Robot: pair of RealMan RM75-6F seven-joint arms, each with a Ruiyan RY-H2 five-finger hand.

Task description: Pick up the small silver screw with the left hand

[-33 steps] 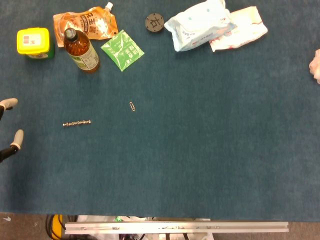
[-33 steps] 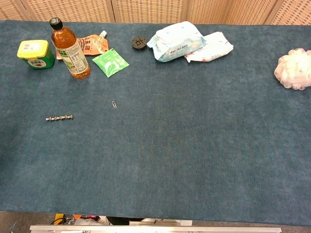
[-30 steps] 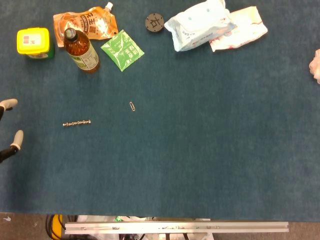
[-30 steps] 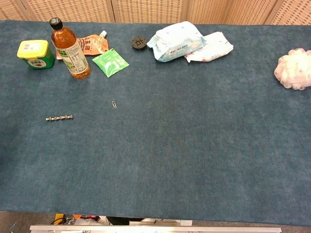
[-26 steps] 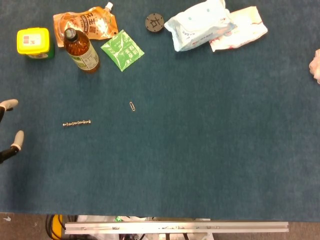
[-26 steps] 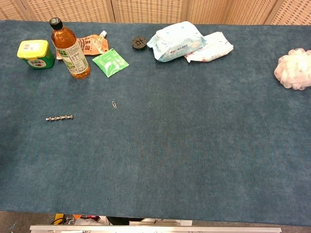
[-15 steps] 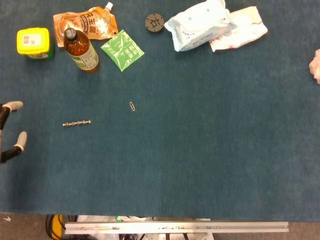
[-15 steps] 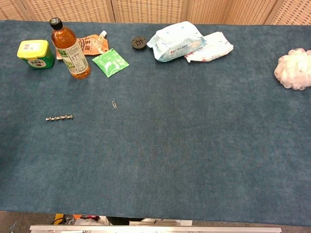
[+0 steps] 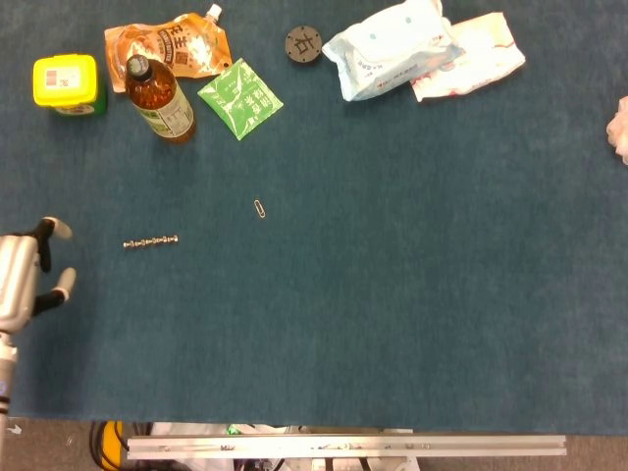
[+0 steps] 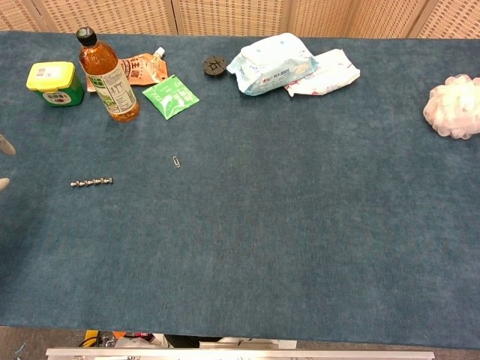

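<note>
The small silver screw [image 9: 150, 241] lies flat on the blue cloth, left of centre; in the chest view the screw [image 10: 91, 181] sits near the left edge. My left hand [image 9: 29, 270] enters at the left border of the head view, fingers apart and holding nothing, well to the left of the screw. Only its fingertips [image 10: 4, 147] show at the left edge of the chest view. The right hand is out of both views.
A paperclip [image 9: 259, 208] lies right of the screw. At the back stand a brown bottle [image 9: 158, 98], a yellow-lidded tub [image 9: 67, 83], an orange pouch [image 9: 177, 43], a green sachet [image 9: 240, 97], a black disc [image 9: 303, 43] and wipe packs [image 9: 397, 49]. A pink-white puff [image 10: 453, 106] sits far right.
My left hand has moved rightward into view, toward the screw; more of it shows now. The screw and other objects have stayed put.
</note>
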